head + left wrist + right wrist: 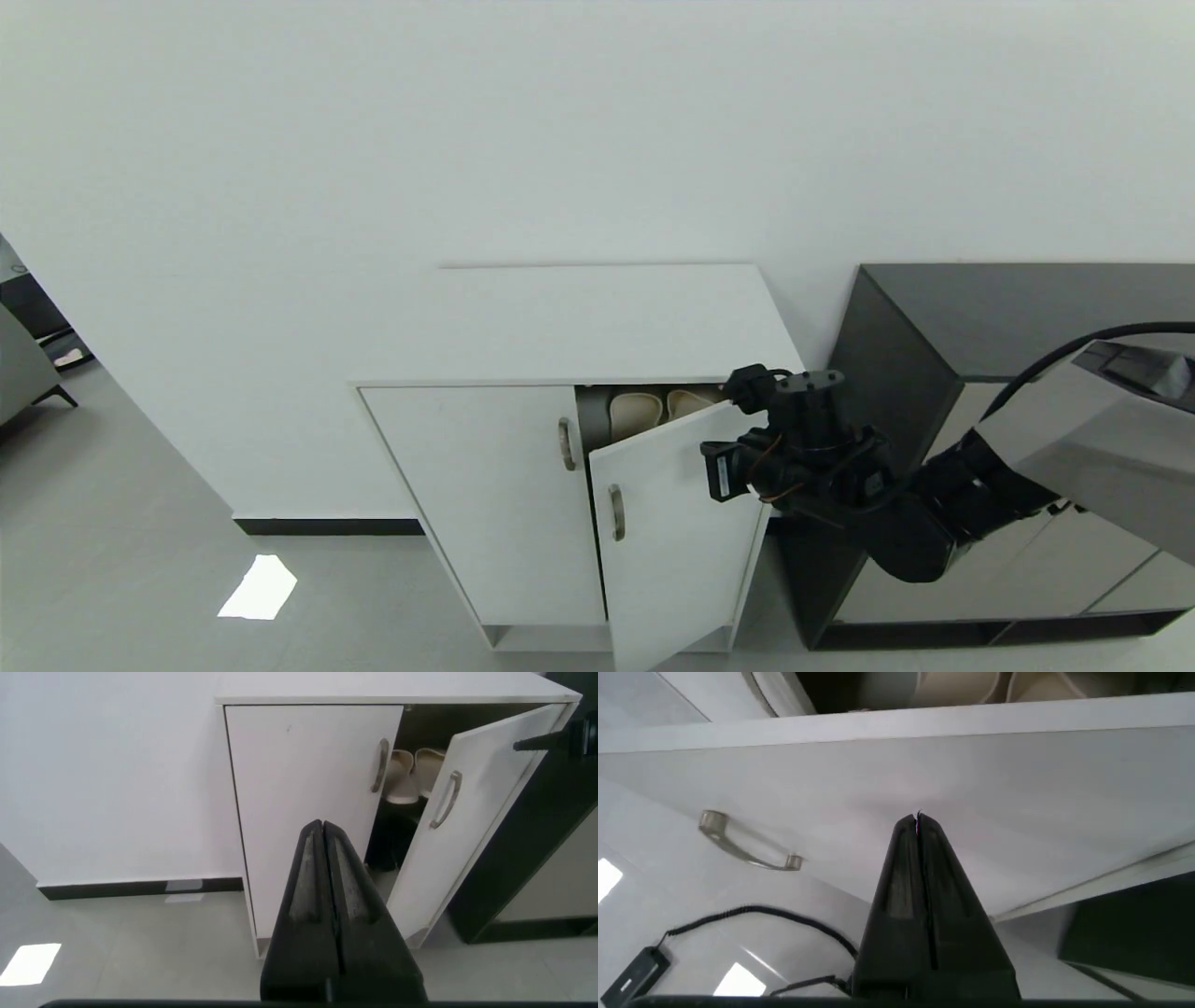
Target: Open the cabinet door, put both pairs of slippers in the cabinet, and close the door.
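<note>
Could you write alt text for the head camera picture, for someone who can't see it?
A white cabinet has its right door partly open, showing beige slippers inside. The robot's right gripper is at that door's top edge, and a dark cabinet stands alongside.

Cabinet point(597, 327): backed against wall point(467, 140).
Slippers point(638, 408): inside cabinet, upper shelf, right half.
Right door point(667, 532): swung partway out before cabinet.
Right gripper point(918, 821): at that door's outer face, near its top.
Sideboard point(943, 327): just right of cabinet.

Evenly, brightly lit; glare is thrown on the floor point(259, 588); cabinet point(597, 322) is shadowed inside; head-view edges are bowed.
</note>
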You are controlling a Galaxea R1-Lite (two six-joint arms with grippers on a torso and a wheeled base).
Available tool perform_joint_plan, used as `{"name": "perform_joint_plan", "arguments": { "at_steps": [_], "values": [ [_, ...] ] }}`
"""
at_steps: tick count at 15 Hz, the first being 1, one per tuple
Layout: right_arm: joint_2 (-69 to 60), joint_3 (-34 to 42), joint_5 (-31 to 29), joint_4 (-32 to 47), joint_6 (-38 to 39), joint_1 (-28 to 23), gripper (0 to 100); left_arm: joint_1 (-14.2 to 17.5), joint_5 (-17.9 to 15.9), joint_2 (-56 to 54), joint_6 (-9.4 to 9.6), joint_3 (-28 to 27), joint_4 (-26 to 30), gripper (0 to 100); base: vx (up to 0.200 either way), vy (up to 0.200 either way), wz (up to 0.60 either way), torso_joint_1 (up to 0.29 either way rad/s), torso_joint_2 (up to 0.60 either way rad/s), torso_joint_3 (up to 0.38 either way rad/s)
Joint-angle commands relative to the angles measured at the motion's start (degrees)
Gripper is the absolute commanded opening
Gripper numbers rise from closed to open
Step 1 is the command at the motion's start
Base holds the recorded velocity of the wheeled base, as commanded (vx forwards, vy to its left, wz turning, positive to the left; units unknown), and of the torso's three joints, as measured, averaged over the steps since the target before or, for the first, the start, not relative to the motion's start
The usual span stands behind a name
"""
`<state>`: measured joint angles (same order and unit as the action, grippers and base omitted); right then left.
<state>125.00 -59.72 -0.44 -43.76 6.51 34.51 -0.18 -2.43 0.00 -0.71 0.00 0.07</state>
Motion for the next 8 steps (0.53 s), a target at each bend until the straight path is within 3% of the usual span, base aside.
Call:
{"name": "perform_joint_plan", "arguments": {
  "at_steps": [1,8],
  "values": [
    [1.74,-2.24,0.0,0.35,-0.01,-0.67,0,0.01,0.05,0.0,-0.08,0.0,0.01,0,0.0,0.0,0.0,0.0,0.0,0.0],
    [3.49,-9.98,0.0,6.59,-0.01,-2.08,0,-0.08,0.05,0.0,-0.08,0.0,0.01,0,0.0,0.0,0.0,0.0,0.0,0.0]
  ]
}}
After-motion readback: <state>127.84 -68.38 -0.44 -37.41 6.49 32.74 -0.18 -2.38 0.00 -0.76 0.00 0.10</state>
